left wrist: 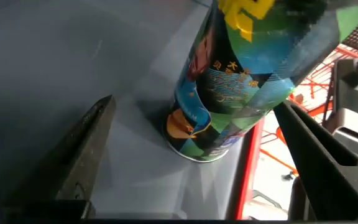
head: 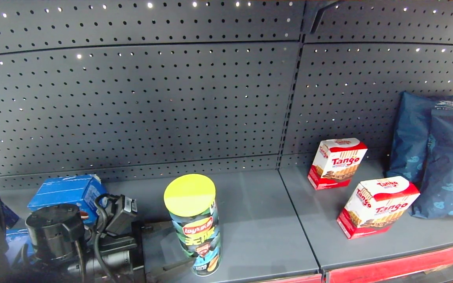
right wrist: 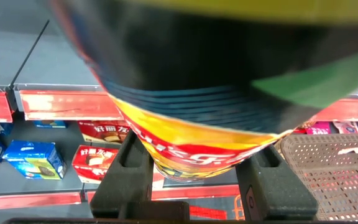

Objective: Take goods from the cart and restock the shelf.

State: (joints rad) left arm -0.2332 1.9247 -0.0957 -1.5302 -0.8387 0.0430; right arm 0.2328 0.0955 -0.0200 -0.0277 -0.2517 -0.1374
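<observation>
One yellow-lidded cylindrical chip can (head: 195, 226) stands upright at the front of the grey metal shelf (head: 258, 220), inside the released left hand (left wrist: 194, 106). The right hand (right wrist: 197, 180) grasps a second printed can (right wrist: 197, 81). Two red-and-white cardboard boxes (head: 338, 163) (head: 378, 206) and two dark-blue bags (head: 419, 133) (head: 452, 165) stand rightward.

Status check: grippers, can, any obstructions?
Left gripper open, straddling chips can, upright near shelf front edge. Right gripper shut on second can. Nearest wafer box stands apart, to the right.
</observation>
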